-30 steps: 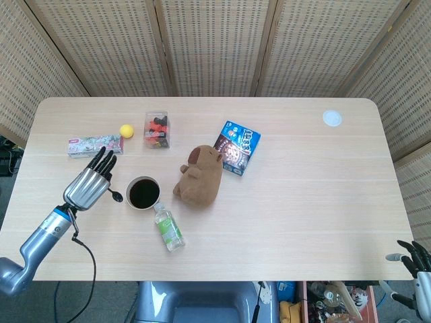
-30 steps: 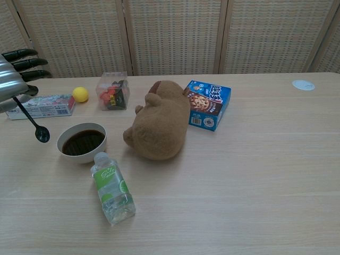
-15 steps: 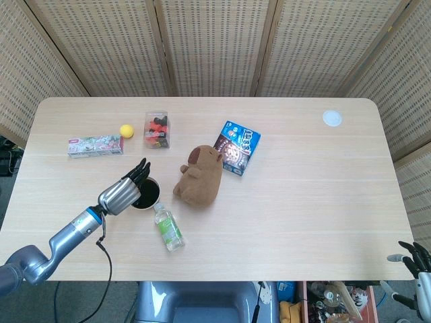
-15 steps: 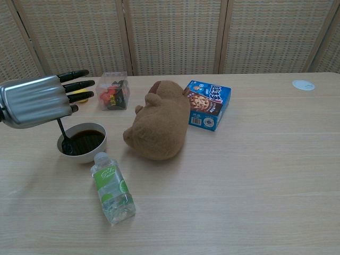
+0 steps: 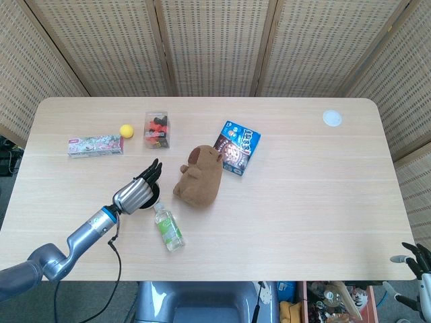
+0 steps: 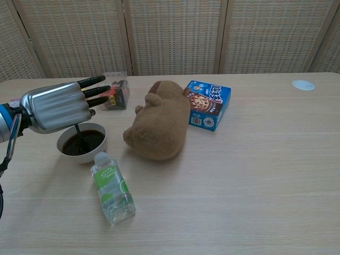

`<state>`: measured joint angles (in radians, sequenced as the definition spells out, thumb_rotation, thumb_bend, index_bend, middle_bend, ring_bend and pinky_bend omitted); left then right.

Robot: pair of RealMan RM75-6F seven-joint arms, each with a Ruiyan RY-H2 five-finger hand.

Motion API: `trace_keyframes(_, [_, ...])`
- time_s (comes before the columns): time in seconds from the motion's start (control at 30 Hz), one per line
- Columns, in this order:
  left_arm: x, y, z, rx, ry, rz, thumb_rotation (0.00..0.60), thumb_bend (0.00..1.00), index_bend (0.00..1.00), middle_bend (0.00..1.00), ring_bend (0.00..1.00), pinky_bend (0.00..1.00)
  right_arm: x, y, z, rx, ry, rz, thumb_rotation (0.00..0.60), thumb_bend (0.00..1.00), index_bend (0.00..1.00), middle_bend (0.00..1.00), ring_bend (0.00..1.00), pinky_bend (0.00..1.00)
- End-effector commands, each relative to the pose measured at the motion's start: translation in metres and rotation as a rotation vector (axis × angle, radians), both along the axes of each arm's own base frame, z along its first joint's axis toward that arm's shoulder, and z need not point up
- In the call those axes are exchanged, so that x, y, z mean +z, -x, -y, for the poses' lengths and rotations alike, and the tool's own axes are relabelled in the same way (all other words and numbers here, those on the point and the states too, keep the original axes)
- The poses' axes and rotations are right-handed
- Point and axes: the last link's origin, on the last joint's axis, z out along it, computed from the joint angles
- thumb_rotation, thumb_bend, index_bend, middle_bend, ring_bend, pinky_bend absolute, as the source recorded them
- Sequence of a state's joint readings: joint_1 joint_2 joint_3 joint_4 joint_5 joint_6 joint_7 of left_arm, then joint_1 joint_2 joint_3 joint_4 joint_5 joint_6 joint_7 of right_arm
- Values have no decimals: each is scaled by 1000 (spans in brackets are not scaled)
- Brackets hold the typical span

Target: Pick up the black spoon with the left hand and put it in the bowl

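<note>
left hand [image 6: 56,106] had moved in from left of the bowl [image 6: 82,142] to right above it, carrying the black spoon [image 6: 78,134]. a second earlier the spoon hung over bare tabletop [image 6: 239,175] left of the bowl; half a second earlier its tip was just reaching the near-left rim. at this moment the chest view showed the handle dropping straight down from under the hand into the dark middle of the bowl. the spoon head couldn't be made out against the dark inside. the hand pinched the spoon's top underneath, other fingers stretched out flat past the bowl toward the clear box [image 6: 118,91]. in the head view the left hand [image 5: 139,190] covered most of the bowl [image 5: 153,200], spoon hidden there. so transport looked done, the release was what remained. right hand [image 5: 417,259] sat far right of the bowl, off the tabletop edge, fingers apart, holding nothing.
</note>
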<state>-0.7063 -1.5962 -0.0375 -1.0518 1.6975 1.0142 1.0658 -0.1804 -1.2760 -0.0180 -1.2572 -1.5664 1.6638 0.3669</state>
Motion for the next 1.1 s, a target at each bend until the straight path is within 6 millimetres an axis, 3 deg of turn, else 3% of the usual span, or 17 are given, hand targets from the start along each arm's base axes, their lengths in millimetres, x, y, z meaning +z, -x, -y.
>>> trace_keyframes(0.03, [-9, -5, -5, 7, -10, -2, 600, 419, 665, 151, 0, 0, 0, 0, 0, 0, 0, -3, 600, 299, 429, 267, 130, 217])
trace_keyframes(0.33, [-20, -18, -19, 19, -43, 16, 600, 418, 665, 151, 0, 0, 0, 1, 0, -6, -4, -5, 600, 300, 429, 267, 130, 217])
trace_keyframes(0.57, [-14, -13, -26, 56, -67, 39, 600, 418, 665, 151, 0, 0, -1, 1, 0, -11, -7, -7, 600, 299, 429, 267, 130, 217])
trace_keyframes(0.73, [3, 11, -16, 85, -64, 33, 600, 419, 665, 151, 0, 0, -2, 1, 1, -6, -10, -6, 600, 299, 429, 267, 130, 217])
trace_keyframes(1.1, [7, 20, 2, 96, -23, 50, 600, 419, 665, 152, 0, 0, -3, 0, 1, 0, -12, -3, 600, 300, 429, 267, 130, 217])
